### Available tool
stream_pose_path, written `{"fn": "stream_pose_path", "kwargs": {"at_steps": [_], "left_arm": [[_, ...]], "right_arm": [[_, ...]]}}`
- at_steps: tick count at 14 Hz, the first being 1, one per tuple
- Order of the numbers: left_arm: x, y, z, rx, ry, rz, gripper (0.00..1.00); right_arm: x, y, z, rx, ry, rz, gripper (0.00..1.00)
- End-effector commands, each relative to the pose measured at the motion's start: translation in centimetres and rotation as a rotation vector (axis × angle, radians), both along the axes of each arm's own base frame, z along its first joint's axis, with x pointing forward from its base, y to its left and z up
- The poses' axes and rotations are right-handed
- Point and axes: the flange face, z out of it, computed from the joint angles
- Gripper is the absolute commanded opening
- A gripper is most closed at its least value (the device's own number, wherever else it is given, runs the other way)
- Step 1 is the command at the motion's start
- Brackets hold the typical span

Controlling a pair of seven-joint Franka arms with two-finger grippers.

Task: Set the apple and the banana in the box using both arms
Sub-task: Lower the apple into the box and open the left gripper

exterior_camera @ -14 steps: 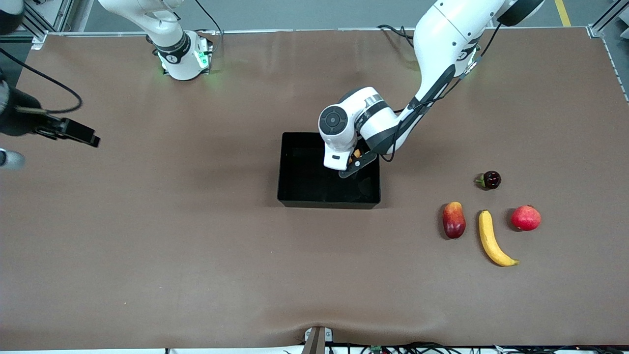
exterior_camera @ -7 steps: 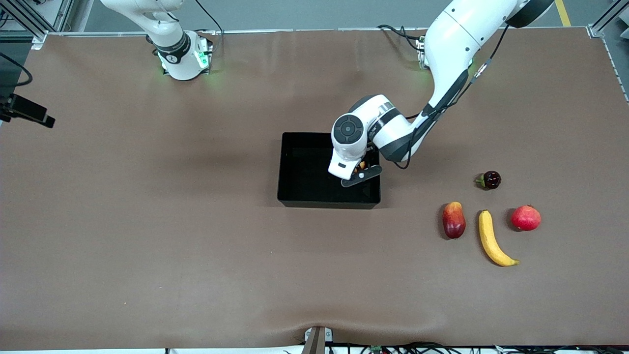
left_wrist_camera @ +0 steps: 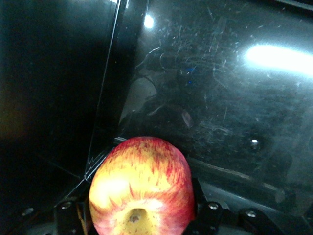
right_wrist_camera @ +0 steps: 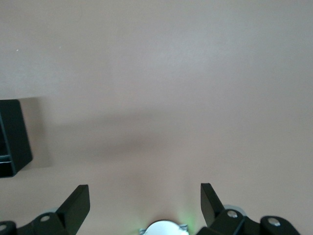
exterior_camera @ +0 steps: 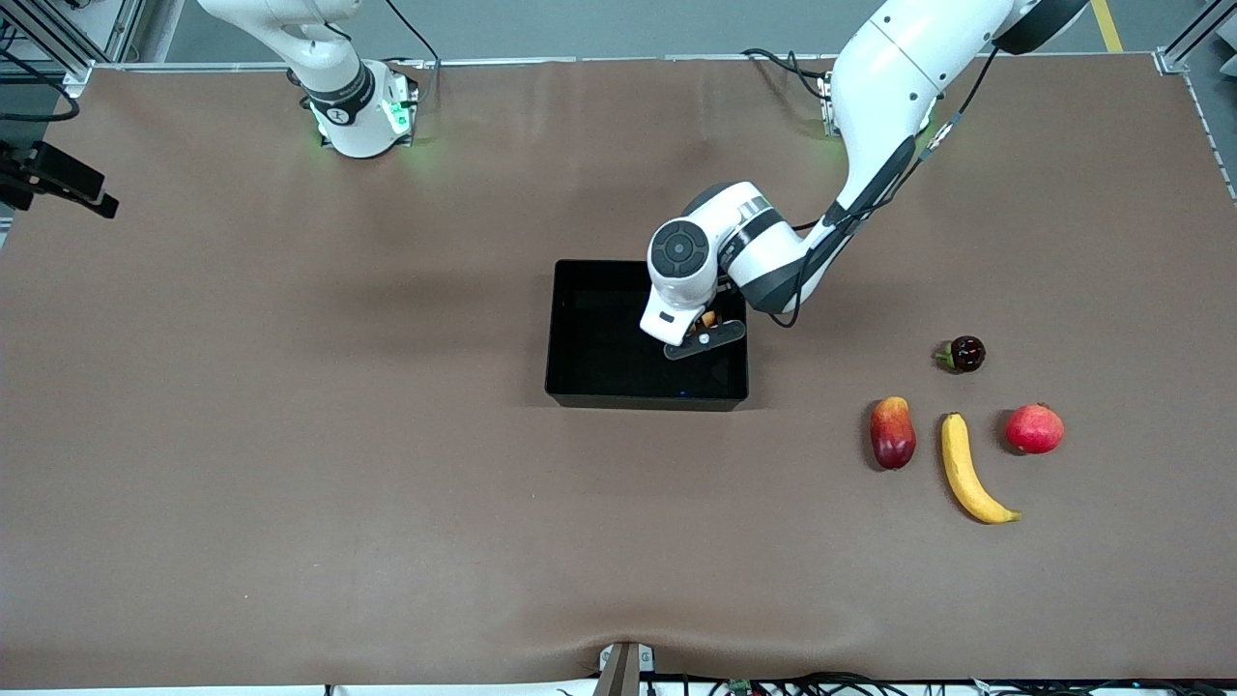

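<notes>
Front view: left gripper (exterior_camera: 704, 332) hangs over the box (exterior_camera: 589, 387), apple (exterior_camera: 708, 318) partly hidden under its wrist; banana (exterior_camera: 971, 471) lies on the table (exterior_camera: 387, 483) toward the left arm's end.
Left wrist view: apple (left_wrist_camera: 142, 188) clamped between the half-closed fingers (left_wrist_camera: 203, 215), box floor (left_wrist_camera: 234, 98) below.
Right wrist view: right gripper (right_wrist_camera: 145, 205) spread wide, holding nothing, over bare table (right_wrist_camera: 171, 73).

We see only a sliver of the apple (exterior_camera: 708, 318) beneath the left arm's wrist. The right gripper (exterior_camera: 72, 186) is cut off at the frame edge.
</notes>
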Motion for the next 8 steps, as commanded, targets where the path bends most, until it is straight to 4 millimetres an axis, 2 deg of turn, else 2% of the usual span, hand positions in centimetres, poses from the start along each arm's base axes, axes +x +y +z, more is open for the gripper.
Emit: {"fn": "stream_pose_path", "kwargs": {"at_steps": [1,5,6,7,8], "left_arm": [[-0.3,0.1,-0.1,-0.005,0.003,-0.017,0.00],[-0.8,-0.1,-1.0,0.001,0.017,-0.012,0.00],[-0.8,-0.1,-1.3,0.003,0.023,-0.005,0.06],[-0.8,-0.1,-1.5,0.003,0.024,-0.005,0.38],[-0.8,-0.1,-1.5,0.003,0.024,-0.005,0.56]], "right_arm": [[-0.4,0.9,1.7,-0.046,-0.033,0.038,1.00],[-0.6,0.2,1.4,-0.039,-0.016,0.024,1.00],[-0.9,-0.5,1.3,-0.037,0.002,0.011,1.00],[-1.0,-1.2,1.3,-0.032,0.007,-0.004,1.00],[-1.0,-1.6,1.3,-0.013,0.001,-0.013,1.00]]}}
